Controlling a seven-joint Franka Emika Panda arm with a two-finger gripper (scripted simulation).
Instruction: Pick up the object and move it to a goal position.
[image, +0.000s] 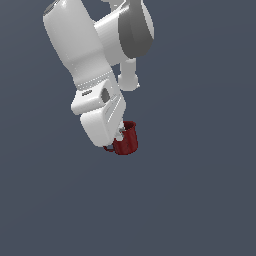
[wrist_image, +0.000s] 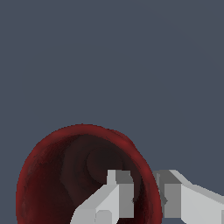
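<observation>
Here the jaws pinch the dark red mug by its wall, one finger inside, one outside.

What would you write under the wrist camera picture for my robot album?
The gripper pinches the red mug's rim, one finger inside, one outside.

Even, flat simulator light; sharp renders, no cast shadows.
</observation>
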